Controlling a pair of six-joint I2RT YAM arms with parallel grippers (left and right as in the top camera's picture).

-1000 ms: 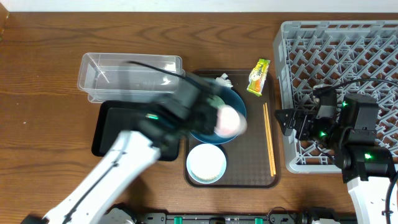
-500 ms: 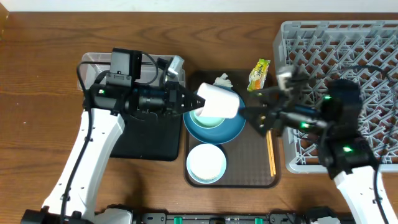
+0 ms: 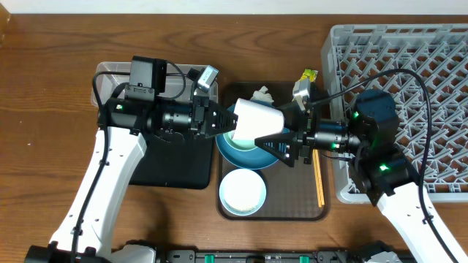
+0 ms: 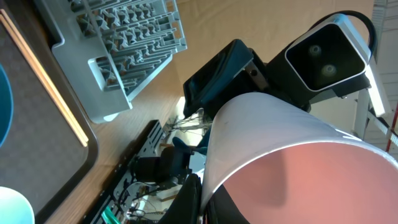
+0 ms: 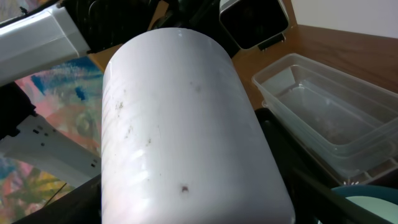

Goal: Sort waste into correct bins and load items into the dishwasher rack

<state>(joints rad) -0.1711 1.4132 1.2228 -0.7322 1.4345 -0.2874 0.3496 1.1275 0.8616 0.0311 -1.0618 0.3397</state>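
On the left of the desk (image 3: 44,88), clear tub (image 3: 117,80) at the far side, black tray (image 3: 157,168) touching its near edge. Just right of them, left tool (image 3: 228,120) clamped on the rim of the small white cup (image 3: 256,119), one finger seemingly inside the mouth. Cup held sideways in the air over the blue dish (image 3: 245,157), as half a second ago, only nudged right.

Then the change: right tool (image 3: 281,131), a second ago parked over the near left corner of the dishwasher rack (image 3: 424,51), now swung in. Fingers spread either side of the cup's base; actual contact hard to judge. Reads as a handover, cup bound for the rack.

Lying unsorted on the brown tray (image 3: 292,190): white bowl (image 3: 243,191), tissue wad (image 3: 261,93), wrapper (image 3: 307,75), chopsticks (image 3: 319,183).
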